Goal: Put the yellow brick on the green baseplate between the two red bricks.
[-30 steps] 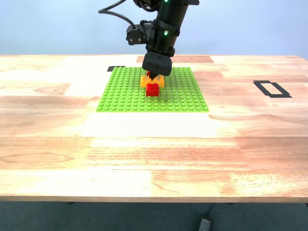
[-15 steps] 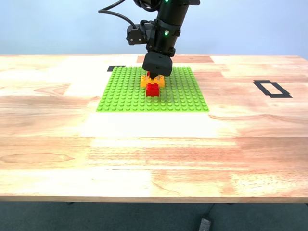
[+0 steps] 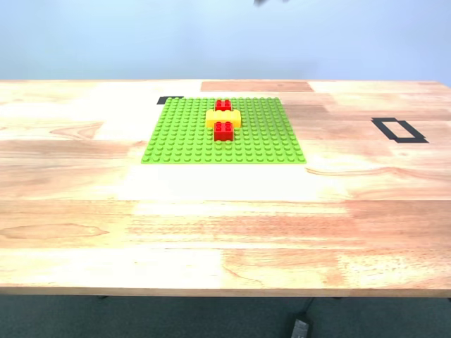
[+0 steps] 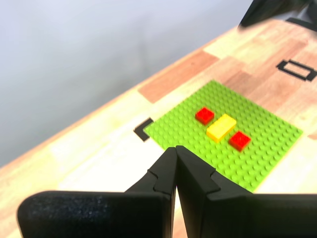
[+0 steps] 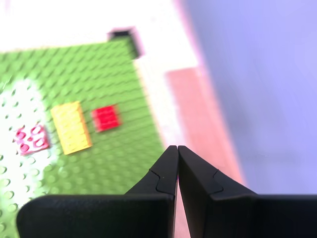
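Note:
The yellow brick (image 3: 223, 119) lies on the green baseplate (image 3: 183, 137), between the two red bricks, the far one (image 3: 223, 105) and the near one (image 3: 223, 130), touching neither. The first wrist view shows the yellow brick (image 4: 221, 127), the red bricks (image 4: 204, 115) (image 4: 239, 140) and the baseplate (image 4: 267, 134) from high up. My first gripper (image 4: 176, 151) is shut and empty. The blurred second wrist view shows the yellow brick (image 5: 71, 127) and the red bricks (image 5: 106, 118) (image 5: 32, 139) below my second gripper (image 5: 177, 150), shut and empty. The tips of one gripper just show at the exterior view's top edge.
A black tape rectangle (image 3: 398, 129) marks the wooden table at the exterior view's right. A black tape corner (image 3: 169, 100) sits at the plate's far left corner. A dark arm part (image 4: 267, 10) shows at the first wrist view's edge.
The arm that stood over the bricks has lifted almost out of the exterior view. The yellow brick and the far red brick are uncovered and have stayed in place.

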`<state>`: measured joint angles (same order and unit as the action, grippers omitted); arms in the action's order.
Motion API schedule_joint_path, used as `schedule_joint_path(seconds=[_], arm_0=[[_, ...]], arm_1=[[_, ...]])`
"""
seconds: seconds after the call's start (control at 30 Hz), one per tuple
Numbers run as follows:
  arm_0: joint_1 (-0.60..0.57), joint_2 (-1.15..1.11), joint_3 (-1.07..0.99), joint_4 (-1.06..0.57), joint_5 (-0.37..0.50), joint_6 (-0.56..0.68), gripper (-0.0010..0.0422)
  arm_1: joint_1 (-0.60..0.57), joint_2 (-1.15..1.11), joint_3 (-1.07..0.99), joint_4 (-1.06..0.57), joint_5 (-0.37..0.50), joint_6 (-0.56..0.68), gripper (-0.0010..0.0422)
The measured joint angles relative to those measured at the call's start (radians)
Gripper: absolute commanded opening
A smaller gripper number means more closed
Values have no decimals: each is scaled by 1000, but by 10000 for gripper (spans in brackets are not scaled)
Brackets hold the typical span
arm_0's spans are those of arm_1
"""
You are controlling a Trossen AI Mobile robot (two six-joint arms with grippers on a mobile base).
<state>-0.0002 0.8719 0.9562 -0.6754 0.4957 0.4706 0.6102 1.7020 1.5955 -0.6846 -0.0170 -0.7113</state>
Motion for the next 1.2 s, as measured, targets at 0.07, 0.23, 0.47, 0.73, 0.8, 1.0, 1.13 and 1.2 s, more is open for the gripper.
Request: schedule_joint_path(seconds=[0.07,0.23,0.47,0.73,0.8,1.0,1.13,1.2], arm_0=[[0,3,0,33,2,-20,0],[0,13,-4,121,-75,-77,0],[2,-27,-101,401,-209,-183,0],[3,-197,-382,739,-223,-270,0],[2,-250,-462,780,-268,-272,0],[3,-377,-651,828,-376,-294,0],[2,-439,-742,846,-394,-386,-1],[2,-472,-784,890,-401,-402,-1]], arm_1=[[-35,-95,-58,42,-5,14,-1],[-131,-355,-274,209,1,124,-1],[-283,-737,-660,500,0,359,-1],[-478,-1077,-1037,721,0,590,-1],[-517,-1142,-1123,748,-2,624,-1],[-584,-1281,-1318,846,-2,660,-1],[-586,-1354,-1392,866,-3,689,-1],[-586,-1395,-1421,868,-2,726,-1]])
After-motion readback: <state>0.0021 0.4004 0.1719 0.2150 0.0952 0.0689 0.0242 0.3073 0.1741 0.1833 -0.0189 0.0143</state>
